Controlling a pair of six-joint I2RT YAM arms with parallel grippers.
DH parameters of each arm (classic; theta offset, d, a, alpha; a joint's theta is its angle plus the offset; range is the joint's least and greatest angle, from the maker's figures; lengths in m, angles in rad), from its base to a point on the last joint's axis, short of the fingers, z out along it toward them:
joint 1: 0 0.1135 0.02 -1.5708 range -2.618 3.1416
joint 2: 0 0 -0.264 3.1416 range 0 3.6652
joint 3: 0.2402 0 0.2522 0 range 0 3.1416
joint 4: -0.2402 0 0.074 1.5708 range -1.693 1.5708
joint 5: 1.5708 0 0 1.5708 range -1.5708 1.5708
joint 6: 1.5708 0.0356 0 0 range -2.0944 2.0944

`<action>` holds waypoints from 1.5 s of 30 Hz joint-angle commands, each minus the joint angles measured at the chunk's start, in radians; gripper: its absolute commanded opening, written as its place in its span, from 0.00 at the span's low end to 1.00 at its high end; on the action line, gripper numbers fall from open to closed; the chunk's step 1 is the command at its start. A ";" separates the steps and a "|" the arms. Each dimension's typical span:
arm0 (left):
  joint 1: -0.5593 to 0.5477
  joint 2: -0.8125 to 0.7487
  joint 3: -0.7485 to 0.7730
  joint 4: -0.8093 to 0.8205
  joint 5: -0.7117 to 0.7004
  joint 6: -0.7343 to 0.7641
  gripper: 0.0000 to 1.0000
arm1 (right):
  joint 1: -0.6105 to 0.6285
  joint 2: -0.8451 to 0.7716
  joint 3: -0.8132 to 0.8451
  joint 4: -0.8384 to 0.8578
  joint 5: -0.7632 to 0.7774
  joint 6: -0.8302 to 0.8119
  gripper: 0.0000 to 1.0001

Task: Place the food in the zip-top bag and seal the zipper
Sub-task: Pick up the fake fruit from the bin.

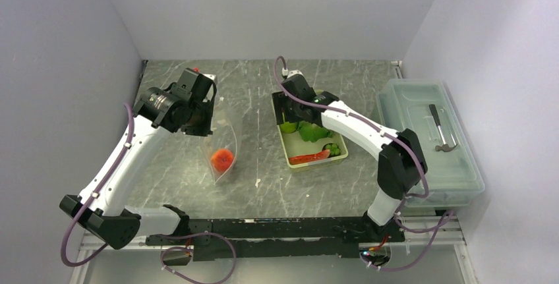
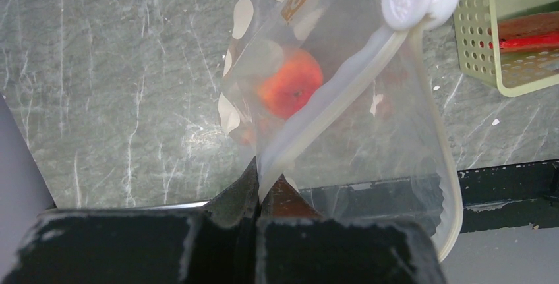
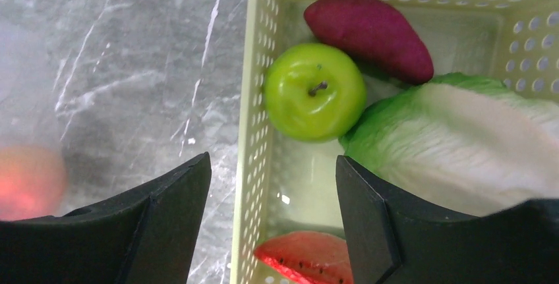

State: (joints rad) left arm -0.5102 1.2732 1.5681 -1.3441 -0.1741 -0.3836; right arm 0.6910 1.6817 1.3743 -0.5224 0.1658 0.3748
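Clear dotted zip-top bag (image 2: 376,152) held up over grey marbled desk (image 2: 99,86), orange-red ball (image 2: 291,84) inside.
Left end effector (image 2: 257,208) clenched on its whitish rim; right end effector (image 3: 273,185) released, straddling perforated basket (image 3: 254,99) wall near glossy green round fruit (image 3: 315,91).

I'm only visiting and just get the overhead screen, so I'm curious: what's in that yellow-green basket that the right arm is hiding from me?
Observer: The right wrist camera shows a dark purple root-like piece at the basket's far end.
Visitor: Are that arm's fingers holding anything?
Observer: No, the right fingers stand open above the basket, clear of the green apple.
Visitor: How is the left arm holding the bag?
Observer: The left fingers are shut on its whitish zipper strip.
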 commanded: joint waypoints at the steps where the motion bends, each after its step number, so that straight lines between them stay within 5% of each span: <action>1: -0.004 -0.024 0.001 0.010 -0.018 -0.007 0.00 | -0.030 0.043 0.085 -0.008 0.013 -0.024 0.72; 45: -0.004 -0.030 -0.008 -0.003 -0.038 -0.013 0.00 | -0.090 0.326 0.153 -0.041 -0.004 -0.043 0.77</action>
State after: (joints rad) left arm -0.5102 1.2728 1.5578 -1.3510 -0.2001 -0.3832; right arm 0.6083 1.9614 1.5200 -0.5442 0.1619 0.3397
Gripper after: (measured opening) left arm 0.009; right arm 0.761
